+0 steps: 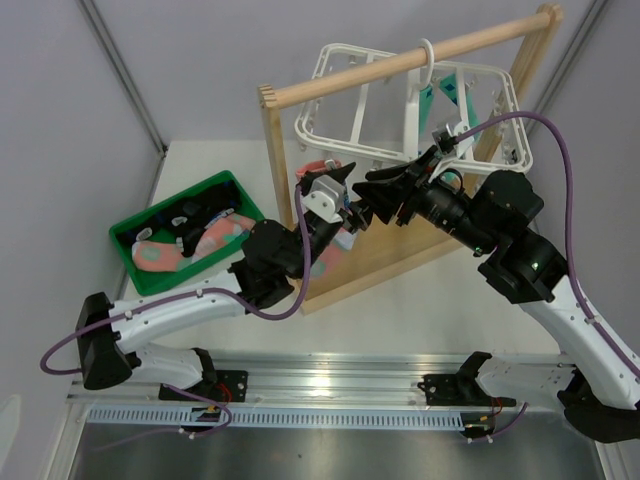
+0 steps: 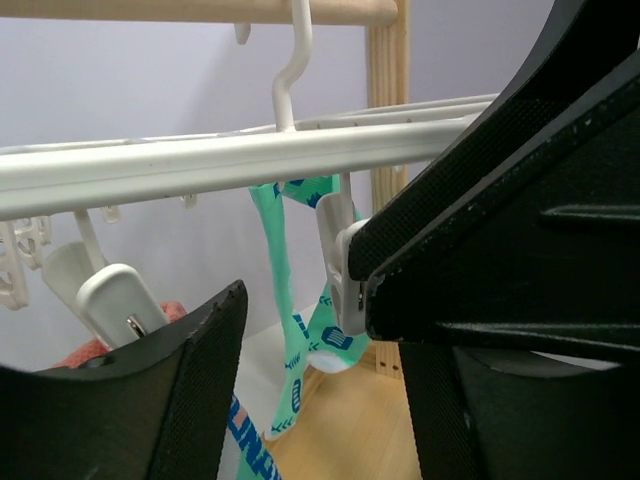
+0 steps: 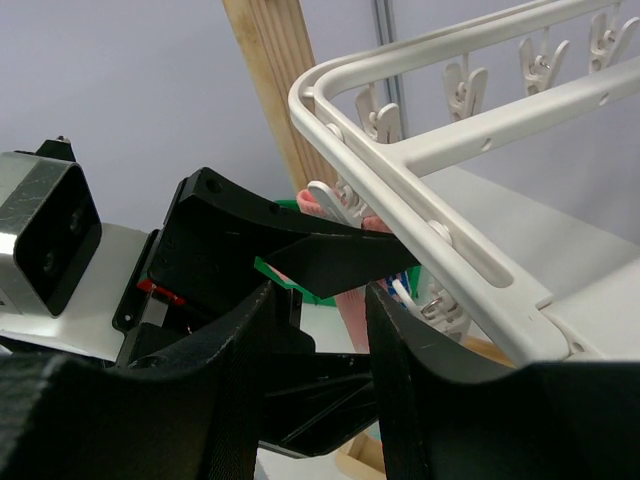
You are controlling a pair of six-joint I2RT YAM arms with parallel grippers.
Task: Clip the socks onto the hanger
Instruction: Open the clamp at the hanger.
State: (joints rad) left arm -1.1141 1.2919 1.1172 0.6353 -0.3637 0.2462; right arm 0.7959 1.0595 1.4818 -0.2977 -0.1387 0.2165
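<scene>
Socks lie over one pale tabletop, the largest thing in view. It carries one light wooden rack with a round rod on top. Two arms rise from the near edge, the left arm and the right arm, and their tips meet just under the rod.

One hanger hooks over that rod. It is a white plastic grid frame, tilted, with small white clips dangling along its rails; too many are hidden to count.

One green bin sits on the left part of the tabletop, well apart from the hanger. In it lie at least two salmon-pink socks with pale spots and teal toes, beside black socks with white marks whose number I cannot tell.

Two teal socks hang from clips on the far side of the hanger. One salmon-pink sock hangs at the hanger's near left edge, below a clip and between the two arm tips.

The left pincer stands wide apart just under the hanger's rail, with a clip beside each finger and nothing clamped. The right pincer is partly closed, with the pink fabric showing in its gap. I cannot tell whether it grips that sock.
</scene>
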